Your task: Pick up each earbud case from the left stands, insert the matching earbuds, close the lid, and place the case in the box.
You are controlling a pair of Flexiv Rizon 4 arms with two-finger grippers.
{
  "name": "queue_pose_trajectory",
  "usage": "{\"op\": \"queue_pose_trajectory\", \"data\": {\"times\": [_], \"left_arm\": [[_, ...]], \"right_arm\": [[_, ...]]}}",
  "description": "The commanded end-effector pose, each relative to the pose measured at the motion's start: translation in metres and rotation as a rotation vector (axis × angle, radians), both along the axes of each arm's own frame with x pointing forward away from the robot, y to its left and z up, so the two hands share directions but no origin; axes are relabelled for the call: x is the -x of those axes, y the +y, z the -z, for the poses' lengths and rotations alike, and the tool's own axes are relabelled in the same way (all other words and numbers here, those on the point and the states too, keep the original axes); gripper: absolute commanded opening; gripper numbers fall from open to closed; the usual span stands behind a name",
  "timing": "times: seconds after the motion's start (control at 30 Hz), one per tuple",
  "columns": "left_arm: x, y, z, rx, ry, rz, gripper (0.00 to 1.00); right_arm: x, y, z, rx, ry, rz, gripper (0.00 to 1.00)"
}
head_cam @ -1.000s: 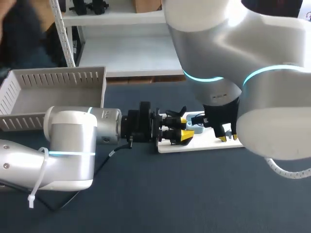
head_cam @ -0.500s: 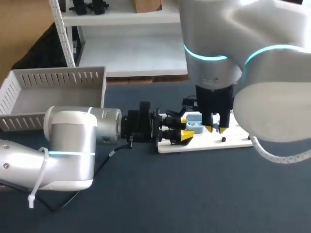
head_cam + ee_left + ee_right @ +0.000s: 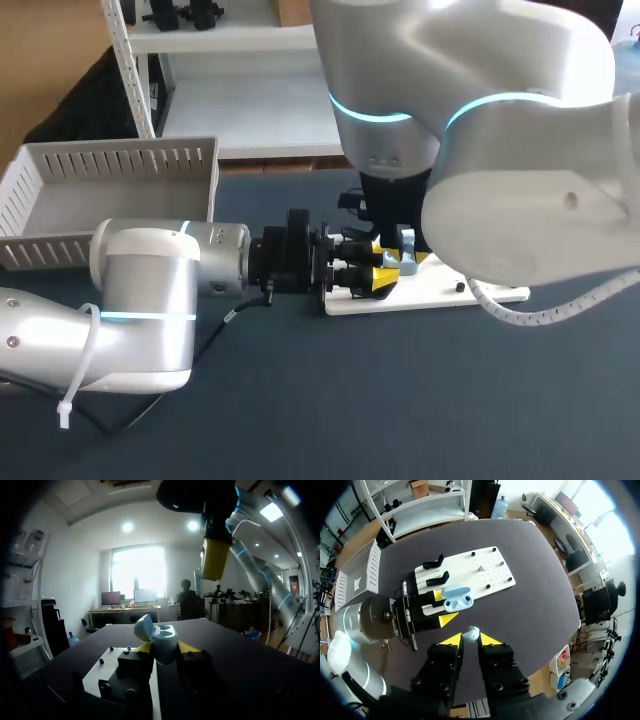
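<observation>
The case (image 3: 456,599) is pinched between the yellow tips of the left tool (image 3: 443,608), which lies level over the near end of a white board (image 3: 487,564). In the left wrist view the case is seen sitting upright between the two fingers, touched from both sides, with its lid (image 3: 143,628) swung open and tilted back. Two round sockets are seen in the open body from above.

The right tool (image 3: 470,639) is held above the case and pointed down at the bench (image 3: 380,400). Its tips are pressed together on a small pale earbud (image 3: 471,633), which is gripped from two sides. The earbud is apart from the case, above it and slightly to the side of the open body. In the head view part of the right tool is hidden by its own arm.

Two black stands (image 3: 438,578) are seen on the board just beside the left tool's fingers, and a few small dark pegs are dotted over the rest of the board. The box (image 3: 110,160), pale with slotted walls, is set on the bench's far left corner, well apart from the case.
</observation>
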State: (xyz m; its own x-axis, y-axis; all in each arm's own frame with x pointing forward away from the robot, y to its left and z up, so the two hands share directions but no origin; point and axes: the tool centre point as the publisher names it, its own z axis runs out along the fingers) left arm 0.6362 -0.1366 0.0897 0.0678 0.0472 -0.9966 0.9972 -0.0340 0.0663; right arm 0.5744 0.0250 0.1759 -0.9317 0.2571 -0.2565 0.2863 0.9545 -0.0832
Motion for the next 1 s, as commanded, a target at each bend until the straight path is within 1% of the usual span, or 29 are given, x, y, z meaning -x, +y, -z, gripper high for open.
{"op": "queue_pose_trajectory", "data": {"times": [0.03,0.17,0.3,0.47,0.77,1.0], "left_arm": [[-0.001,0.000,0.001,0.002,-0.001,0.002,0.00],[-0.001,0.000,0.001,0.002,-0.001,0.002,0.00],[-0.001,0.000,0.001,0.002,-0.001,0.002,0.00],[-0.001,0.000,0.001,0.002,-0.001,0.002,0.00],[-0.001,0.000,0.001,0.002,-0.001,0.002,0.00],[-0.001,0.000,0.001,0.002,-0.001,0.002,0.00]], "right_arm": [[0.001,-0.001,0.000,0.000,-0.004,0.000,0.00],[0.000,-0.001,0.000,-0.006,0.000,0.012,0.00],[-0.004,0.006,0.000,-0.011,0.004,0.023,0.00],[-0.017,0.011,0.007,-0.005,0.028,0.052,0.00],[-0.039,0.013,0.021,0.007,0.037,0.091,0.00],[-0.041,0.008,0.023,0.008,0.041,0.118,0.00]]}}
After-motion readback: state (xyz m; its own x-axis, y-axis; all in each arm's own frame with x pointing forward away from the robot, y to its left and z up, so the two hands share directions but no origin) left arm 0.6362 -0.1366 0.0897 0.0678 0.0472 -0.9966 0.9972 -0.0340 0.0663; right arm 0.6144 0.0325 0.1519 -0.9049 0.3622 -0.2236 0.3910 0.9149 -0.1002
